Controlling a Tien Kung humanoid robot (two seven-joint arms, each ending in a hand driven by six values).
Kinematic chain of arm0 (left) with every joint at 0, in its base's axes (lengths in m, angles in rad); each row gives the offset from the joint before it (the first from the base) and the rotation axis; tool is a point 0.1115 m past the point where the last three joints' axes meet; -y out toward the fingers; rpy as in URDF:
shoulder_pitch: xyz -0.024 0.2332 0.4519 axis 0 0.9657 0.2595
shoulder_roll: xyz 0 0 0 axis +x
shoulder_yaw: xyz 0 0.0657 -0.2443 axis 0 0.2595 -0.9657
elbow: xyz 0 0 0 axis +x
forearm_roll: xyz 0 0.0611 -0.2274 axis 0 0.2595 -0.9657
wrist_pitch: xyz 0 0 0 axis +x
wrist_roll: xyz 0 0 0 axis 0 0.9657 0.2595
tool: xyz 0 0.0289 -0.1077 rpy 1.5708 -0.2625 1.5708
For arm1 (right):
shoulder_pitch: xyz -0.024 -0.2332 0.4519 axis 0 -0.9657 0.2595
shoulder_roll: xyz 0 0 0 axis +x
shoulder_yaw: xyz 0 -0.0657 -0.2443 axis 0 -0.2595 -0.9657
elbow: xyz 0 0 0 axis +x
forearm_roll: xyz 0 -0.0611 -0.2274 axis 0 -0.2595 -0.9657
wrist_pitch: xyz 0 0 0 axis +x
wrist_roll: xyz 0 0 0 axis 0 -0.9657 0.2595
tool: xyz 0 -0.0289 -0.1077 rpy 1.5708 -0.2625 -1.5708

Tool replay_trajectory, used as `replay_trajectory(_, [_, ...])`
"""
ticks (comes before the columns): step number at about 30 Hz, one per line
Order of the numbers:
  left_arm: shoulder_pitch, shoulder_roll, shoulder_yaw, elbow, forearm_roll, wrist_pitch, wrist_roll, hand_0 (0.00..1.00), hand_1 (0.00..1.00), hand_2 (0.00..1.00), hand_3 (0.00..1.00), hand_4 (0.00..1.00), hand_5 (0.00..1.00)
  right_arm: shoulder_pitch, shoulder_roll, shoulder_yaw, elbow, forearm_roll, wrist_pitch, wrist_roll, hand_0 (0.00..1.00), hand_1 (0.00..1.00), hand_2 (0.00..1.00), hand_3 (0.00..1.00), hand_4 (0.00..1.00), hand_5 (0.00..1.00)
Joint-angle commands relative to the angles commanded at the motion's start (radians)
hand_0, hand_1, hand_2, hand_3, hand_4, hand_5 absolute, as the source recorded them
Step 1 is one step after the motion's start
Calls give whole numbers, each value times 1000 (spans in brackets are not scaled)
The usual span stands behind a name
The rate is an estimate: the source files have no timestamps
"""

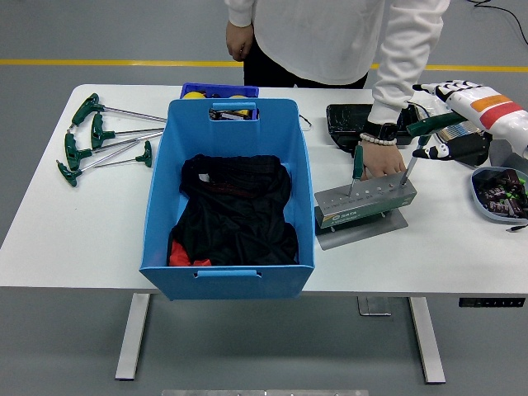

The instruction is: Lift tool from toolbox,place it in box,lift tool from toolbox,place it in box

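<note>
The right hand (448,115), white-shelled with an orange band on the forearm, reaches in from the right edge of the worktop (74,223); its fingers (429,87) are spread around the green T-shaped handle of the tall tool (429,125), not closed on it. That tool stands with its steel shaft in the right end of the toolbox (363,205), a grey metal block with a row of holes on top, set on a flat plate near the worktop's right-centre; the label on its front face is too small to read. A shorter green-handled tool (357,163) stands in the block's left part. A person's hand (381,158), in a white sleeve with a bead bracelet and watch, rests on the block's far side. The box (228,198), a blue rectangular plastic tub with cut-out handles, sits at the front centre and holds crumpled black cloth (235,210). Five green T-handled tools (103,136) lie near the far left corner.
</note>
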State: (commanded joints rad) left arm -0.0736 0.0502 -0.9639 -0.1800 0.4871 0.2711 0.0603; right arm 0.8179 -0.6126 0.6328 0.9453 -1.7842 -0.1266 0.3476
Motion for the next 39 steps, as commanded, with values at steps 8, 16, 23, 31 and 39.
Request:
replay_trajectory(8, [-4, 1, 13, 0, -16, 2, -5, 747, 740, 818, 773, 726, 624, 88, 46, -115, -119, 1, -16, 6, 853, 750, 728, 825, 998, 537])
replay_trajectory(16, [-7, 0, 12, 0, -15, 4, -6, 747, 740, 818, 773, 727, 623, 137, 81, -200, -187, 39, -25, 11, 715, 648, 623, 741, 998, 548])
replay_trajectory(23, [-10, 1, 16, 0, -11, 3, -4, 747, 739, 818, 778, 729, 620, 162, 108, -232, -272, 68, -17, 5, 680, 619, 598, 719, 998, 561])
replay_trajectory(31, [-11, 3, 25, 0, -25, 4, -10, 746, 735, 816, 777, 731, 617, 174, 109, -259, -304, 82, -14, -4, 359, 458, 449, 539, 998, 602])
replay_trajectory(39, [-13, 2, 30, 0, -30, 5, -11, 745, 735, 814, 779, 731, 616, 174, 108, -278, -301, 76, -17, 0, 331, 383, 382, 412, 998, 643])
